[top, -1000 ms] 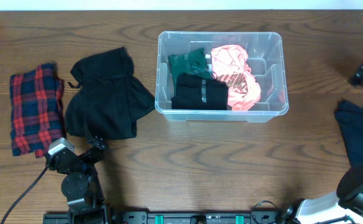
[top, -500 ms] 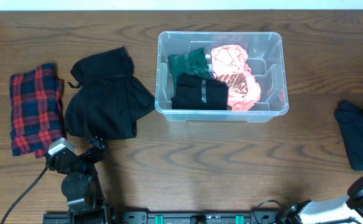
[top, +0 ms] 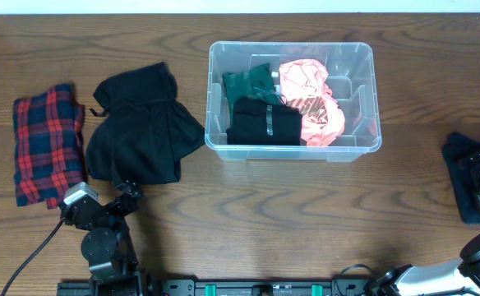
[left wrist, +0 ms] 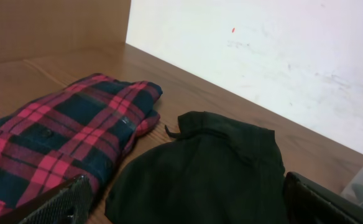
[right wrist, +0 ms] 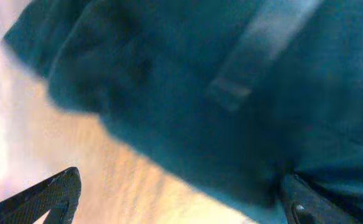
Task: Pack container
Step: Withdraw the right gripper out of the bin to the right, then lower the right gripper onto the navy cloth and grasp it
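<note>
A clear plastic container point(top: 293, 46) sits toward the far side of a wooden table point(top: 306, 214), a little right of centre, with a long side facing the robot. Three folded garments lie inside it. A green garment point(top: 248, 82) is at the back left, a black striped garment point(top: 265, 122) lies in front of that, and a pink garment point(top: 312, 99) fills the middle. The right end of the tub shows bare floor, so there looks to be room for more.

Three pieces lie outside, so packing seems about half done. A black garment point(top: 141, 123) rests just left of the container, and a plaid shirt point(top: 49, 144) lies beside it, further left. A navy garment point(top: 468, 185) lies well apart at the right border of the overhead view.

The right gripper point(right wrist: 178, 200) is directly over the navy garment with its fingers spread wide and its cloth between them, not yet gripped. That view is blurred, so contact cannot be judged. The left gripper point(left wrist: 191, 205) is raised at the front left, also spread and empty, and faces the plaid shirt and the black garment.

Bare wood lies between the navy garment and the tub, and along the front. Any carried cloth must be lifted over the thick rim.
</note>
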`<state>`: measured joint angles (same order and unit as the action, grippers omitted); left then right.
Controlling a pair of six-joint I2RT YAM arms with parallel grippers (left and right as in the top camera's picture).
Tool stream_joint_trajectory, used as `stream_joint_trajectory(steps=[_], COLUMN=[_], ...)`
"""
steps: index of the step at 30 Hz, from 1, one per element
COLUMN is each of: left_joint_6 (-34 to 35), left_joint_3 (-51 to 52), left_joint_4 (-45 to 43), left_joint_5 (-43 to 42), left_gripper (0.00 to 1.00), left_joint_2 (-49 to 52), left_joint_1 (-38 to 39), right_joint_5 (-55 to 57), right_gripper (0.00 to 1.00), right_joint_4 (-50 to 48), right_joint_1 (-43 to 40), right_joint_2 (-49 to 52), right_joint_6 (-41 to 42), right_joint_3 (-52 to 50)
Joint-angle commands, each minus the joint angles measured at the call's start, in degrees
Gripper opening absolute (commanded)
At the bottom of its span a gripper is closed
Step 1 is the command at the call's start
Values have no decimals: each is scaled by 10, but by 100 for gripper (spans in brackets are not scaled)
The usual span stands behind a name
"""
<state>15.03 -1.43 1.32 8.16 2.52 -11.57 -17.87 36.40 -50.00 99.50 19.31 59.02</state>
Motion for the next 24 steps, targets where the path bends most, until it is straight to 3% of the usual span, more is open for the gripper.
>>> stream_joint_trajectory(steps=[1,8,16,21,24], left_joint_6=[0,0,0,0,0], left_joint_3=[12,12,12,12,12], left_joint_4=[21,21,21,21,21], left_joint_5=[15,15,15,15,15], left_gripper=[98,98,98,98,98], left_joint_2=[0,0,0,0,0], left_joint_1=[1,1,1,1,1], right_joint_5=[-107,-209,-209,-134,-87], right_gripper=[99,97,90,86,85], right_joint_4=[8,3,46,90,108], right_joint_1=[23,93,120,92,74], right_joint_2=[3,2,-15,-55,-78], right_joint_6=[13,12,-56,-68,-119], right_joint_3=[-8,-6,26,72,96])
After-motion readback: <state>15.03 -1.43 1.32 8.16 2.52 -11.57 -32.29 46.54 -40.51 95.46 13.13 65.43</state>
